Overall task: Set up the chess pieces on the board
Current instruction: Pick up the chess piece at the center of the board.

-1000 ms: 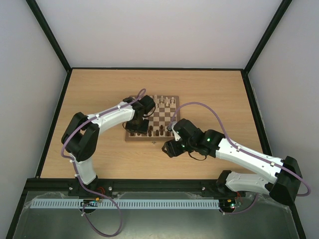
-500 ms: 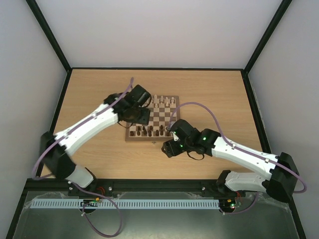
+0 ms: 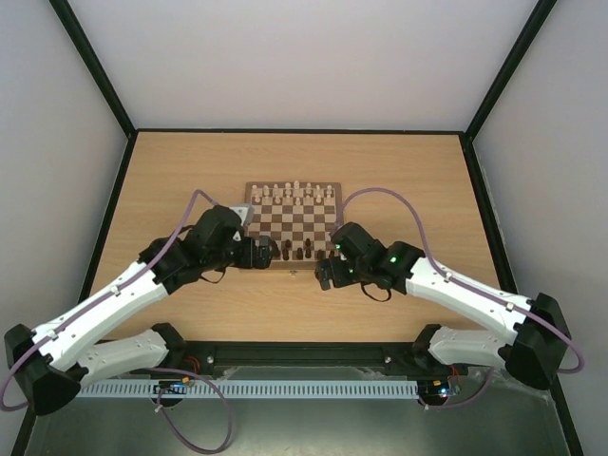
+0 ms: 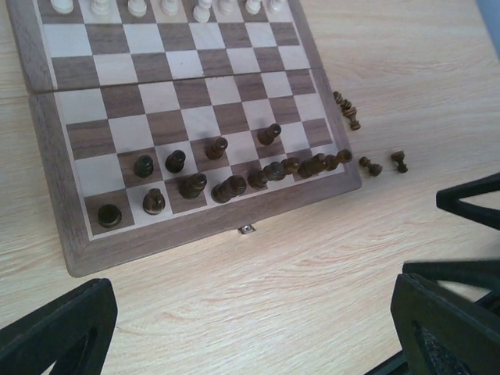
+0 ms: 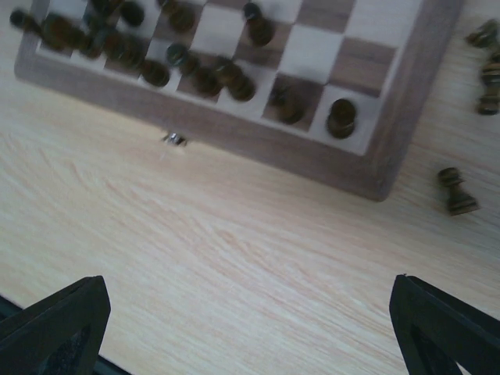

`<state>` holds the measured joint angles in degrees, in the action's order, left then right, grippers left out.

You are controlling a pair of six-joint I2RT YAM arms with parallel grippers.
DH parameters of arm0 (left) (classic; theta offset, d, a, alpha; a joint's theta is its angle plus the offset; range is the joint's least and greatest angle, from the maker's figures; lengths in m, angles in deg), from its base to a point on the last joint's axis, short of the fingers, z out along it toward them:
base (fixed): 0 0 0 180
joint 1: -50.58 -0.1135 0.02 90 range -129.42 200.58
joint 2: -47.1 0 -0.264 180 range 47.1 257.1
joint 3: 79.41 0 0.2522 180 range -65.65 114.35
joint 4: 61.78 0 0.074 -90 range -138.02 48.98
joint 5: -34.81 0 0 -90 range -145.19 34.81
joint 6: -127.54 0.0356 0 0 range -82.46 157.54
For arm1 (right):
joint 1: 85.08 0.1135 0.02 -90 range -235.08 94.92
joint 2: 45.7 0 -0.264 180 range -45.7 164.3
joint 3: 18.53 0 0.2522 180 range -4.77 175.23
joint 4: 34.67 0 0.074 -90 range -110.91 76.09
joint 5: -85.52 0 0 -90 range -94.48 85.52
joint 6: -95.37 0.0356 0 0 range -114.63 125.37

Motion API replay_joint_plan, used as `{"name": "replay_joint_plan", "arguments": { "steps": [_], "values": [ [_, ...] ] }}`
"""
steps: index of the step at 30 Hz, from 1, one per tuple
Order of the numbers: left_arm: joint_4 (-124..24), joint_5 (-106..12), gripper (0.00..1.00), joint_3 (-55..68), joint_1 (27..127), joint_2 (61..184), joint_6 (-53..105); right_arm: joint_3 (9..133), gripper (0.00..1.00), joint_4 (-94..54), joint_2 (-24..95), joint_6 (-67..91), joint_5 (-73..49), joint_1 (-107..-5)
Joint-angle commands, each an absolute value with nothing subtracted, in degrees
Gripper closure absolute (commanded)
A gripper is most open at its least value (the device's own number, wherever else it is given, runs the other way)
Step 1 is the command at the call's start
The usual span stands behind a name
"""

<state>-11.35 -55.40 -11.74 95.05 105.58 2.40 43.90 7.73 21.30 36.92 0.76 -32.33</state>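
The left jaws and right jaws are being held wide and empty over the worktop [image 4: 234,312], presumably for reaching the stray chess pieces [image 4: 400,161] beside the board [image 4: 156,241] ahead.

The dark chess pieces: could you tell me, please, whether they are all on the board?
Not all. Most dark chess pieces stand on the board, but stray pieces sit on the table beside its corner.

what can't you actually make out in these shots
Top external: chess pieces too small to identify; left gripper hides the near-left corner of the board.
Right wrist: blur smears piece shapes; top edge crops the board.
Left wrist: pale chessmen cropped by top edge.
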Motion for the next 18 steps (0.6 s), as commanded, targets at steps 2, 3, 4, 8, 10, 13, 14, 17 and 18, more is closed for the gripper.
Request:
{"name": "replay_joint_plan", "arguments": {
  "steps": [2, 3, 4, 8, 10, 13, 14, 17, 18],
  "values": [
    [-16.2, -55.5, 0.01, -14.7, 95.3, 101.9, 2.0, 43.6, 0.01, 9.1, 19.0, 40.2, 1.6, -39.5],
    [-16.5, -55.6, 0.01, -15.2, 95.3, 101.5, 2.1, 43.8, 0.01, 8.8, 19.1, 40.1, 1.2, -41.4],
    [-16.9, -55.4, 0.01, -15.7, 95.3, 101.2, 2.2, 44.2, 0.01, 8.6, 19.6, 39.9, 0.8, -43.4],
    [-18.5, -54.2, 0.01, -17.6, 95.3, 100.3, 2.4, 46.2, 0.01, 7.7, 22.8, 38.4, -1.2, -50.9],
    [-18.9, -54.2, 0.01, -18.3, 95.3, 99.9, 2.2, 47.0, 0.06, 6.7, 25.1, 37.6, -2.8, -54.5],
    [-19.2, -54.5, 0.01, -19.1, 95.3, 99.5, 2.3, 47.8, 0.18, 5.2, 29.3, 36.3, -4.8, -58.9],
    [-19.2, -54.7, 0.01, -19.2, 95.3, 99.5, 2.4, 48.0, 0.21, 4.6, 30.8, 36.0, -5.2, -60.0],
    [-19.0, -55.0, 0.01, -19.2, 95.2, 99.4, 2.8, 48.3, 0.38, 2.9, 34.7, 35.0, -6.7, -62.2],
    [-18.9, -55.0, 0.01, -19.1, 95.1, 99.5, 3.0, 48.3, 0.43, 2.6, 35.6, 34.9, -6.7, -62.4]
  ]
}}
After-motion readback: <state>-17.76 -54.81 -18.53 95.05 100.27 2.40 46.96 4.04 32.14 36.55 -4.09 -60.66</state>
